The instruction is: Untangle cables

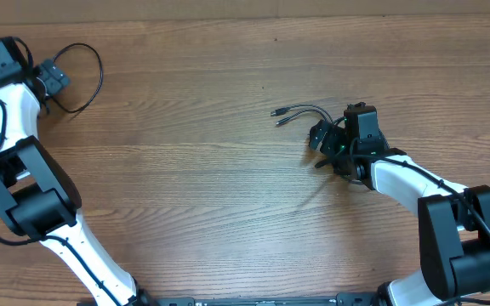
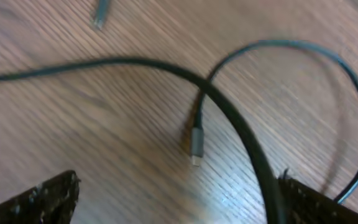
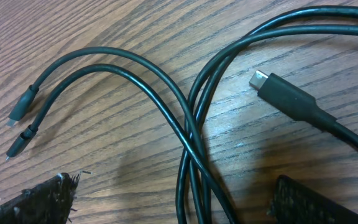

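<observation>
Lying on the brown wood-grain counter, the cables sit in two separate places. Near the far left corner, a single cord, thin, black and smooth, curls in an open round loop beside the left tool. In the left wrist view its small plug, dark with a pale metal tip, lies flat with its long axis running nearly straight up and down the frame, tip toward the bottom edge. A second, blurred plug end shows at the top edge. The left tool stands wide open, with its rough dark pads in the two lower corners. The cord passes just beside the right-hand pad, and I cannot tell whether it touches it; nothing is clamped.

At centre right, the cord bundle lies under the right tool. Two rubbery cords arch side by side and end in an upper slim plug and a lower slim plug, both aimed toward the lower left of the wrist view; from overhead they point left, away from the tool. These cords cross a pair of cords that sweeps in from the upper right and runs down the frame. A thicker moulded plug with a flat metal mouth lies diagonally, pointing up and left. The right tool is spread fully, with the crossing cords lying between its frayed-looking pads, held by neither.
</observation>
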{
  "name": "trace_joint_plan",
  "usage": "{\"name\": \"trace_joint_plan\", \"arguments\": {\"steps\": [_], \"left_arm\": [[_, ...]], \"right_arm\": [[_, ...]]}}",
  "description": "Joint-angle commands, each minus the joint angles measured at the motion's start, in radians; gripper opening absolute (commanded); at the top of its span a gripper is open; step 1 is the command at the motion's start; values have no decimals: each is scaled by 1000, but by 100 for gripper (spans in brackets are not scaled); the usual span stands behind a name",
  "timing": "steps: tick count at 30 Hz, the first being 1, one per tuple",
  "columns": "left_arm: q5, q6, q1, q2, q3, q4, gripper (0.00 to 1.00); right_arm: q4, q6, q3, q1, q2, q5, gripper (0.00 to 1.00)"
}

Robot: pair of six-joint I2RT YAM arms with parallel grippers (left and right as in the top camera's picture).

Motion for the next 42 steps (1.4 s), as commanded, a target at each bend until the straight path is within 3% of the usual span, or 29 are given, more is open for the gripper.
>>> {"name": "trace_joint_plan", "arguments": {"steps": [1, 5, 9, 13, 15, 28, 33, 42], "left_arm": [[-108, -5, 4, -49, 228, -150, 100], [-88, -120, -5, -49, 438, -399, 100], [146, -127, -32, -51, 581, -568, 100], [405, -126, -66, -51, 605, -646, 100], [467, -101, -93, -51, 605, -690, 97], [437, 81, -344, -126, 605, -949, 100], [352, 86, -378, -317, 605, -1014, 99], [301, 87, -383, -560, 605, -1148, 100]], "right_arm": [[-58, 52, -71, 8, 84, -117, 100], [-58, 52, -71, 8, 84, -117, 100], [-58, 52, -71, 8, 84, -117, 100], [-58, 52, -71, 8, 84, -117, 100], [-58, 52, -71, 8, 84, -117, 100], [-58, 52, -71, 8, 84, -117, 100], [-20, 52, -71, 8, 84, -128, 100], [27, 31, -61, 3, 74, -333, 100]]}}
